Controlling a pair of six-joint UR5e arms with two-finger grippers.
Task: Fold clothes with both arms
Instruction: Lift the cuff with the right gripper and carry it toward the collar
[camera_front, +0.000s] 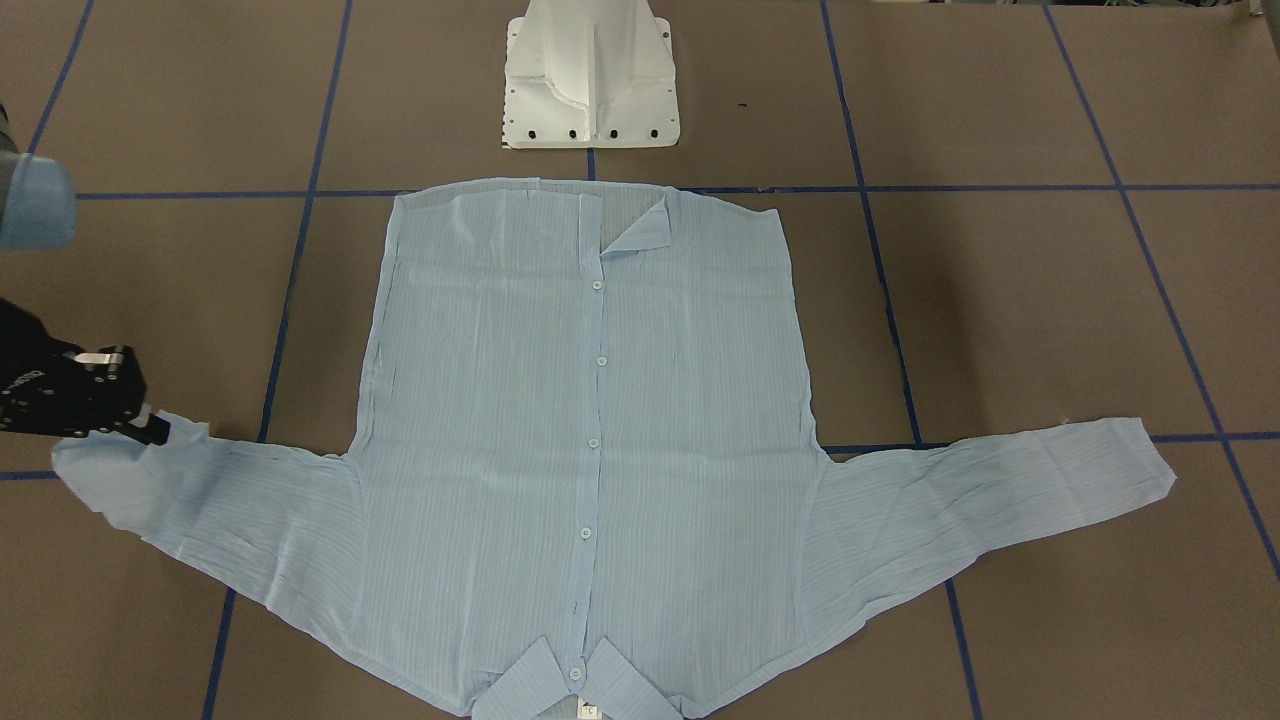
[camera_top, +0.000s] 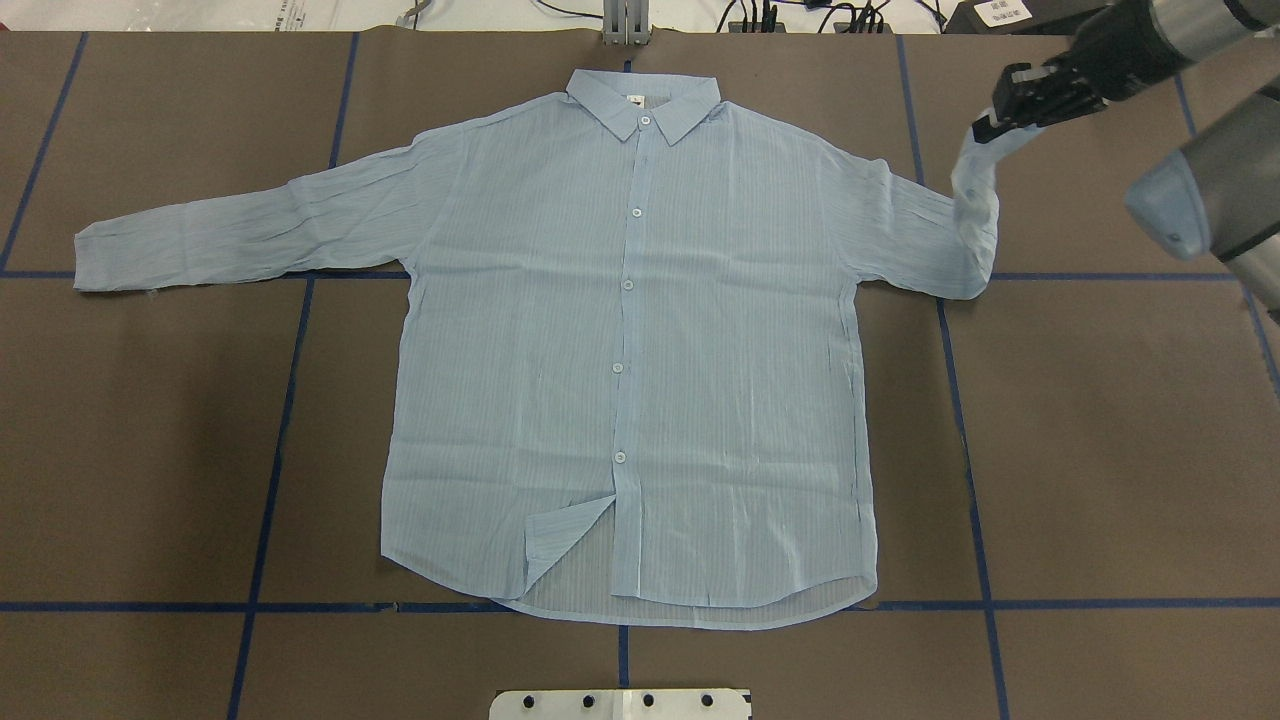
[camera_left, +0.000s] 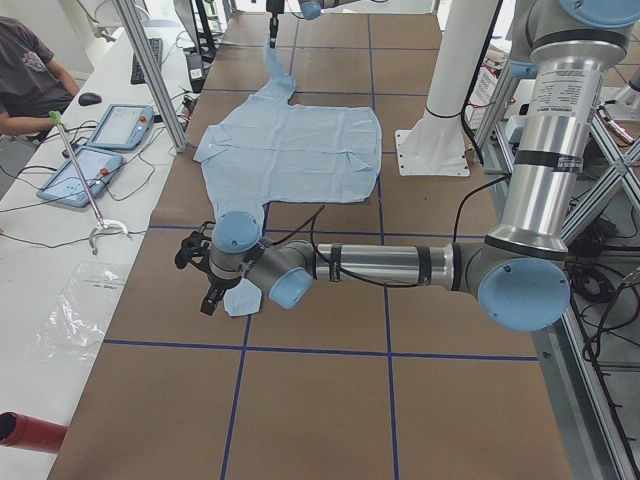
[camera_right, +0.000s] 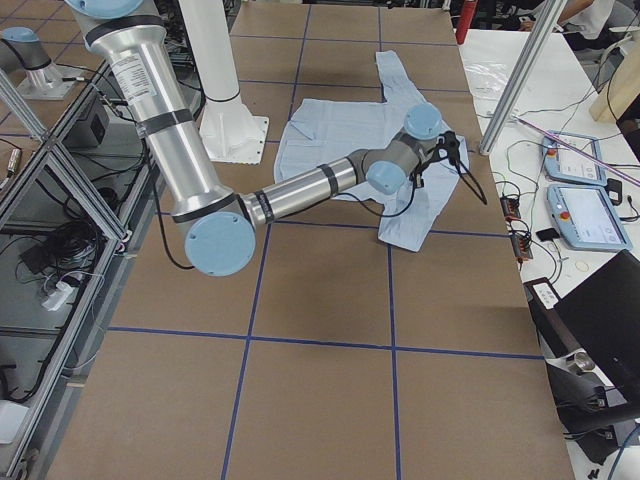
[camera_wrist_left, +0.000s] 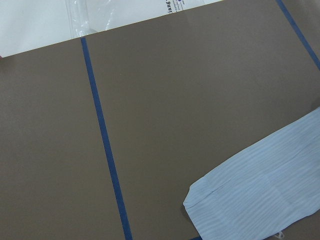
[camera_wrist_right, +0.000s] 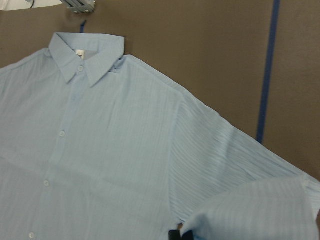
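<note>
Since a sleeve fold needs the cuff carried inward, the right end effector (camera_top: 990, 125) is found clenched on the cuff of the right-hand sleeve (camera_top: 975, 200) of the shirt (camera_top: 640, 350). The cuff is held raised off the surface (camera_top: 1100, 450), presumably so that the thin cloth can be swung over the body without dragging. From the grip the sleeve hangs in a loose loop, and its upper part lies flat near the shoulder. The shirt is spread front up and buttoned, with the collar (camera_top: 645, 100) away from the robot and the hem toward the white pedestal base (camera_front: 590, 80). This layout is judged to give both arms equal reach. One hem corner is turned back. The other sleeve (camera_top: 250, 220) is laid out flat, ungripped. The left end effector (camera_left: 207, 292) is poised close by that cuff. It is open, not clenched.
</note>
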